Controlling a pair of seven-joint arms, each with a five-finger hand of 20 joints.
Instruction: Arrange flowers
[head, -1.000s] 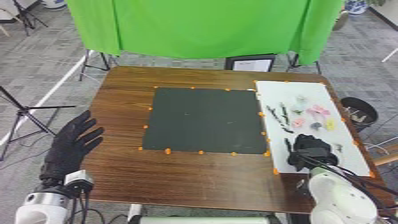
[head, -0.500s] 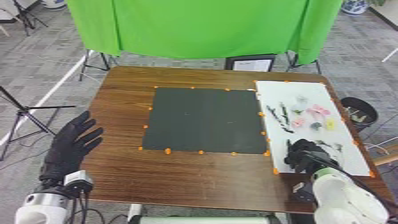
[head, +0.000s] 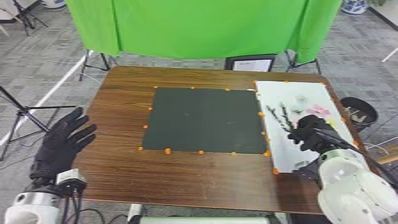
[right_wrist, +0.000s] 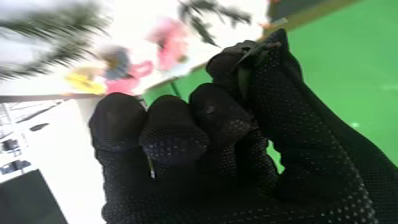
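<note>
Compared with the earlier frames, right hand (head: 313, 134) has risen higher above white sheet (head: 282, 154), now over the spot beside the flowers. Left hand (head: 59, 147) has drifted slightly left, fingers straight and apart, holding nothing. Right hand: fingers curled, thumb and a finger pinching thin green piece (right_wrist: 245, 76); can't tell which stem or leaf it belongs to. Pink flower (head: 317, 111), pale flower (head: 301, 100) and dark leafy stems (head: 274, 116) lie on the sheet, stems toward its left side; yellow flower (right_wrist: 83, 80) also on it, close to the hand in the head view. Edges: right forearm crosses the sheet's near right corner and the table's right side; bin (head: 359, 106) stands just off that side, near the hand. Left hand is by the left edge of table (head: 204, 177), with bare wood between it and black mat (head: 206, 121). Mat lies between the hands, well apart from the left one; narrow wood strip separates mat and sheet.
</note>
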